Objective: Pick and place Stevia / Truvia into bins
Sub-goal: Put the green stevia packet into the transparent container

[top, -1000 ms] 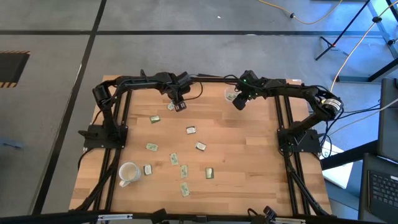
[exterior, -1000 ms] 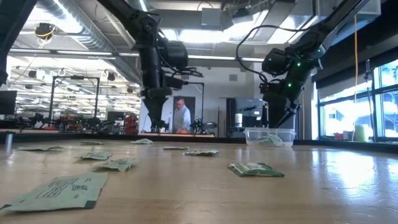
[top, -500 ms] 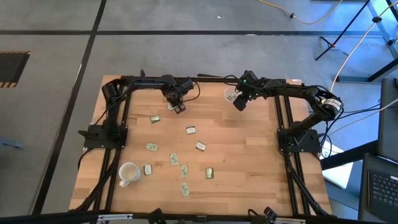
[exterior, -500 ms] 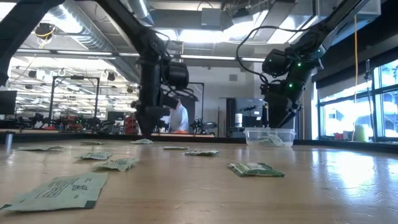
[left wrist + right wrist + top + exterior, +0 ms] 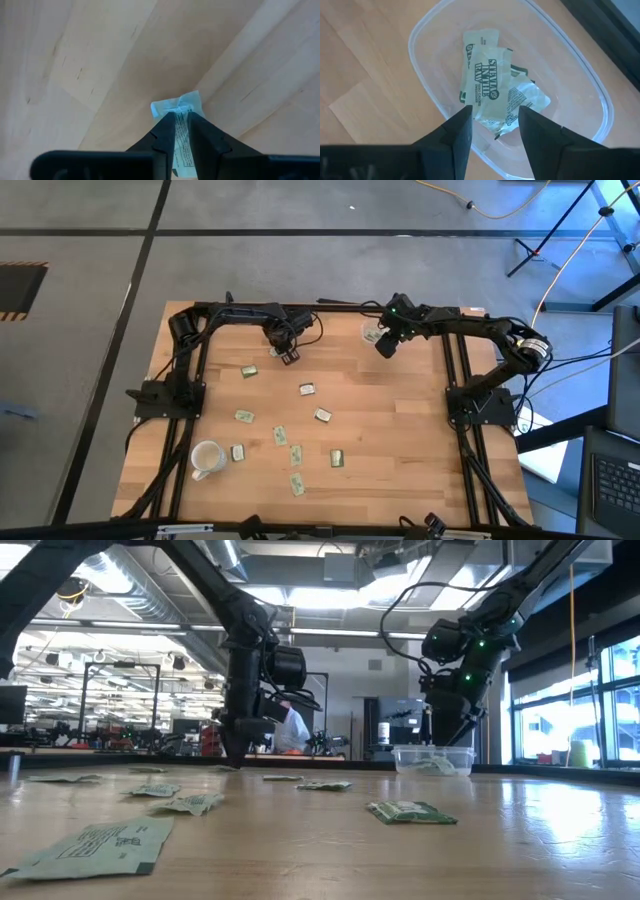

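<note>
Clear bin (image 5: 427,30), Stevia sachets (image 5: 485,75) inside

1. Landmark: clear bin (image 5: 372,333), at the desk's (image 5: 400,430) far edge. Right gripper (image 5: 384,346) hangs over its near rim, fingers spread; clear way straight down into the bin there.
2. Left of the bin: left gripper (image 5: 289,356) low on the desk, fingers astride a sachet (image 5: 176,107). Bare wood between the two grippers.
3. Nearer than the bin: scattered sachets (image 5: 307,389) mid-desk, flat, with gaps between them.
4. Far from the bin, near-left corner: white mug (image 5: 206,457), upright, the one tall obstacle.
5. Near-right of the bin: open wood.
</note>
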